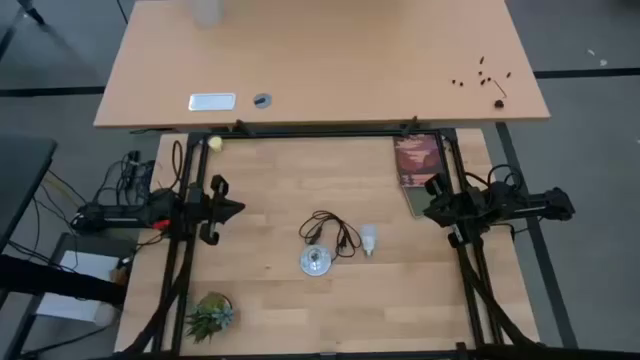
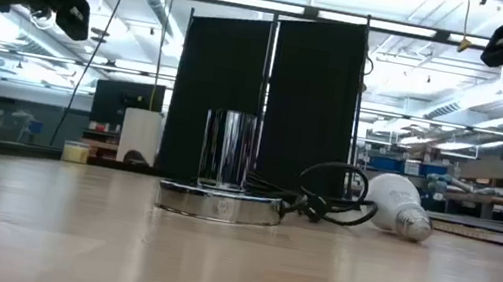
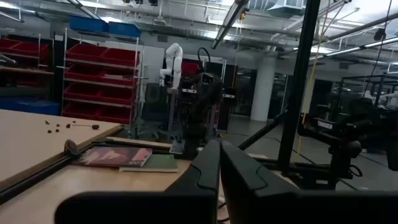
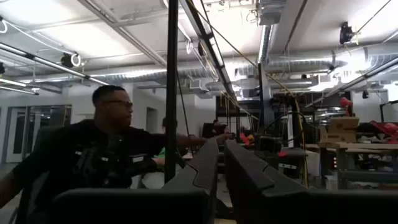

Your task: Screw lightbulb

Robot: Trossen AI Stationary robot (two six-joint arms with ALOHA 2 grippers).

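The white lightbulb lies on its side near the table's middle, its silvery base on the wood. Left of it stands the round silvery socket disc with an upright chrome tube and a coiled black cord. My left gripper hovers at the table's left side, shut, pointing level toward the middle; its fingers hold nothing. My right gripper hovers at the right side, shut and empty.
A small green plant stands at the near left. A reddish book lies at the far right beside my right arm. A small yellowish tub sits at the far left corner. A person shows beyond the table's left side.
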